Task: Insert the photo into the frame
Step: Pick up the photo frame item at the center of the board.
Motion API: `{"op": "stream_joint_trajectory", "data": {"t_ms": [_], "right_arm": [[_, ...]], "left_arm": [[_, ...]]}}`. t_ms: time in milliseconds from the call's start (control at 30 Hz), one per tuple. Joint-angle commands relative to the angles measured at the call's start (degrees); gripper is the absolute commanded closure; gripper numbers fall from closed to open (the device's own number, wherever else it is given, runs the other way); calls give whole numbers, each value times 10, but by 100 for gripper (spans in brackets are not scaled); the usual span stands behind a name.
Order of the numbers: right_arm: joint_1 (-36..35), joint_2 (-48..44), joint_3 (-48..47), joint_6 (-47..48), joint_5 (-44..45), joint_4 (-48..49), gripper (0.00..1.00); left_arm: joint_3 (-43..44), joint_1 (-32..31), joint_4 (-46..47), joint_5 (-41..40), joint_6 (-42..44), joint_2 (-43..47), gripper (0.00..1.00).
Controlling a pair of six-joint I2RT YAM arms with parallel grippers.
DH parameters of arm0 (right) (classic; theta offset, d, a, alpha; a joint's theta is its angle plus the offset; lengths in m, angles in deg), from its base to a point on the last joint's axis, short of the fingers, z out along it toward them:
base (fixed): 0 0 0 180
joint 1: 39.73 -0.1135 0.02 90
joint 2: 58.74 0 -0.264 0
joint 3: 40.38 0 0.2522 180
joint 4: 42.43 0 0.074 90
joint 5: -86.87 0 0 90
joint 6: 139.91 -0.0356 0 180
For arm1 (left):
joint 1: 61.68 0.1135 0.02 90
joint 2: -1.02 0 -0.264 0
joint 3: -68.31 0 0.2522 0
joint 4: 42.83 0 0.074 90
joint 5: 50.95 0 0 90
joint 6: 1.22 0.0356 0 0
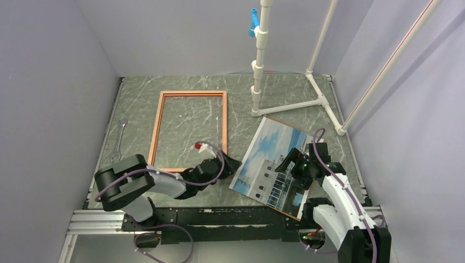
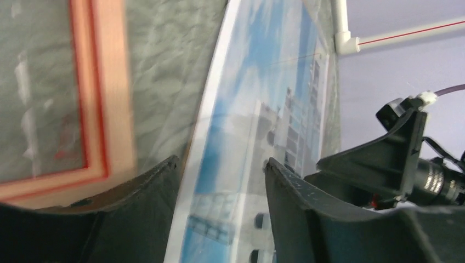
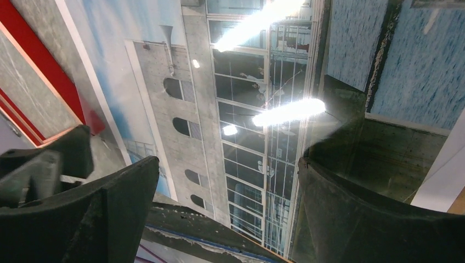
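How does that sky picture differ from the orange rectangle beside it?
The frame is a hollow orange-brown outline with the table showing through; the photo is a solid print of blue sky and a pale building. The frame lies square to the table's edges; the photo sits askew. The right gripper hangs open over the photo, not the frame. Both are rectangles.

Grey marbled table point(image 1: 239, 127), bearing frame point(image 1: 193, 93), photo point(image 1: 271, 148), wrench point(image 1: 119, 139), white pipe stand point(image 1: 315, 101)
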Motion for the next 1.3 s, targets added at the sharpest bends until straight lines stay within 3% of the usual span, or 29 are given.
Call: {"op": "stream_joint_trajectory", "data": {"t_ms": [0, 233, 400, 767, 1100, 1267], "right_arm": [[-3, -8, 4, 8, -3, -13, 0], [-3, -16, 6, 12, -2, -20, 0], [-3, -31, 15, 12, -5, -29, 0], [-3, -64, 37, 12, -7, -43, 0], [-3, -61, 33, 17, -8, -44, 0], [-3, -63, 31, 18, -9, -46, 0]], "left_arm": [[144, 28, -266, 59, 104, 41, 33], [397, 69, -568, 147, 262, -68, 20], [517, 105, -680, 211, 334, -162, 16], [528, 164, -661, 395, 372, -222, 16], [395, 190, -409, 598, 267, -198, 26], [378, 195, -403, 608, 266, -166, 32]]}}
